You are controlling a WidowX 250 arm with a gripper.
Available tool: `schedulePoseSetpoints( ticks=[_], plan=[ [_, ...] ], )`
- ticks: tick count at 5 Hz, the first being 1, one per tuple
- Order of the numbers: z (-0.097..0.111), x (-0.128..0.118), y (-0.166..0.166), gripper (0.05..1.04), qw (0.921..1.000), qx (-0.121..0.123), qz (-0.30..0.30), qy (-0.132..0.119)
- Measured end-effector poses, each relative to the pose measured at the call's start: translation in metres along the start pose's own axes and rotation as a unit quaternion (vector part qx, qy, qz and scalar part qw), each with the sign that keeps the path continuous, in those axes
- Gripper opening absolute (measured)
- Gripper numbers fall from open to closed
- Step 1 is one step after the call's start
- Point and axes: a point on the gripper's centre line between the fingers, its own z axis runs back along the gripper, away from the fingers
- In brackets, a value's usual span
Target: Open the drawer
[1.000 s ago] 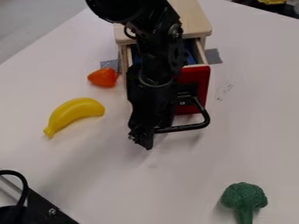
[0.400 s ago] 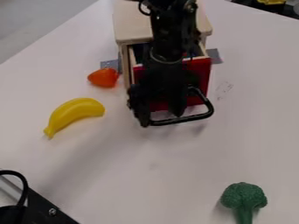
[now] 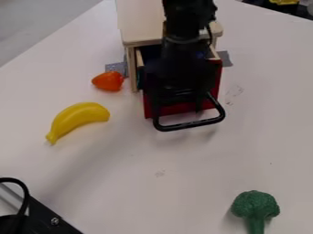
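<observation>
Fingers [image 3: 176, 97] spread apart, over red front of open drawer [image 3: 177, 109]. Black handle [image 3: 189, 125] near fingertips. On bench [image 3: 122, 183], banana [image 3: 78, 117] left of fingers, broccoli [image 3: 256, 205] well apart from them.

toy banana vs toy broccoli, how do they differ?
Color: the toy banana is yellow, the toy broccoli dark green.
Shape: the toy banana is one smooth curve tapering to a tip; the toy broccoli has a rounded, bumpy head on a stem.
Framing: the toy banana is fully in view, while the toy broccoli's stem runs to the bottom edge.
Shared: both rest on the white table, apart from the drawer's black handle.
</observation>
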Motion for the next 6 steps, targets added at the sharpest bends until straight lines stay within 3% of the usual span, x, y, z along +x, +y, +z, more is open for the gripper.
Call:
schedulePoseSetpoints(
  ticks=[2, 3, 4, 5, 6],
  plan=[
    [0.056, -0.031, 0.011, 0.995, 0.9979, -0.055, -0.032, 0.006],
    [0.064, -0.044, 0.019, 0.995, 0.9971, -0.060, -0.048, 0.002],
    [0.055, -0.058, 0.017, 0.995, 0.9949, -0.052, -0.084, -0.019],
    [0.039, -0.057, 0.009, 0.995, 0.9940, -0.018, -0.093, -0.053],
    [0.025, -0.055, 0.005, 0.995, 0.9937, 0.023, -0.088, -0.065]
  ],
)
